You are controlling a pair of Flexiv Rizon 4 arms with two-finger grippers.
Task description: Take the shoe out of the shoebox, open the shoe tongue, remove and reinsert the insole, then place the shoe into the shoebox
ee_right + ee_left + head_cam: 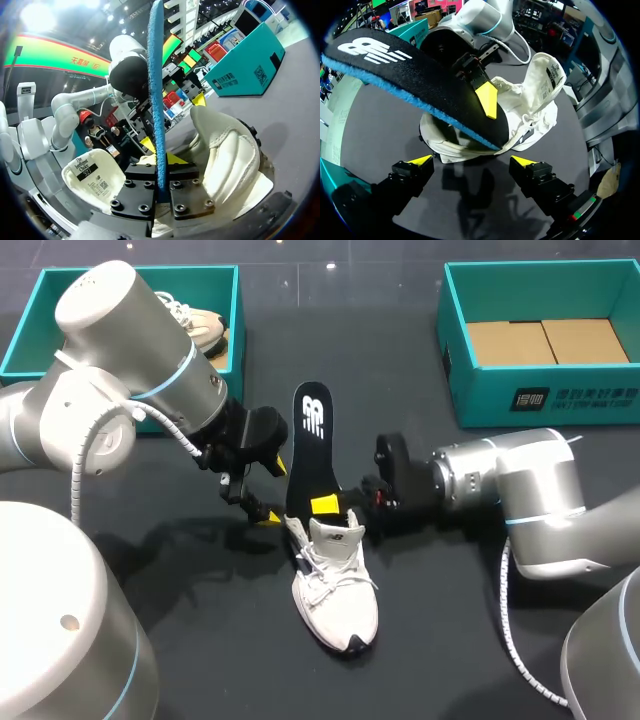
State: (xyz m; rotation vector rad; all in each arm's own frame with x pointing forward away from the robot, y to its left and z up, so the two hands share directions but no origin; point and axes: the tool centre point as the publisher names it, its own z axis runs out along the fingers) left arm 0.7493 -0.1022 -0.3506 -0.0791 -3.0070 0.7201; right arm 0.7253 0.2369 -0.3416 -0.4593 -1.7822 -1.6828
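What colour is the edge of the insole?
The insole edge is blue, clearest in the left wrist view.

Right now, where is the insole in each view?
Head view: insole at centre, sticking out of the white shoe.
Left wrist view: insole ahead of the open left claw, slanting from the white shoe.
Right wrist view: insole edge-on, clamped in the right claw.
Shared landmark: the white shoe.

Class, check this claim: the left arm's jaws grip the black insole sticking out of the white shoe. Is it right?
No. The jaws of the right arm grip the insole, as the right wrist view shows; it does stick out of the white shoe.
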